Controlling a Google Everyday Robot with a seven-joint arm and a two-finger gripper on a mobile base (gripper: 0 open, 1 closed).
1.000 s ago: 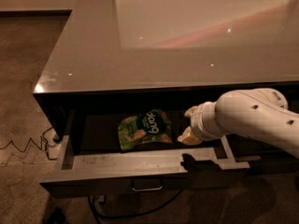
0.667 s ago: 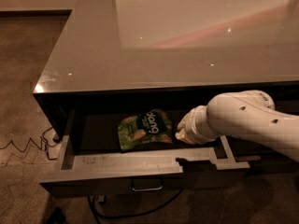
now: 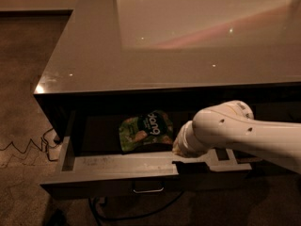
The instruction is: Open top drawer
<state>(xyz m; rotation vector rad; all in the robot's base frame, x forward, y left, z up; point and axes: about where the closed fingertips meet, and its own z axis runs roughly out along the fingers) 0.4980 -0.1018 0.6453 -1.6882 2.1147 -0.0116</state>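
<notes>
Camera view: top drawer (image 3: 117, 164) sits pulled well out from under the bench (image 3: 141, 55), with a green snack bag (image 3: 145, 132) lying inside. Tool (image 3: 189, 165) is at the drawer's front wall, right of the handle (image 3: 148, 189); it's closed, or nearly so, but can't tell if it's gripping the wall. You're likely at the start of the pull. Next: if gripping, keep hold of the wall and pull the drawer further out.

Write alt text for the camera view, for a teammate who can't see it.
The top drawer of a glossy-topped cabinet stands pulled out, a green snack bag lying inside. The white arm reaches in from the right, its gripper down at the drawer's front wall, just right of the bag.
</notes>
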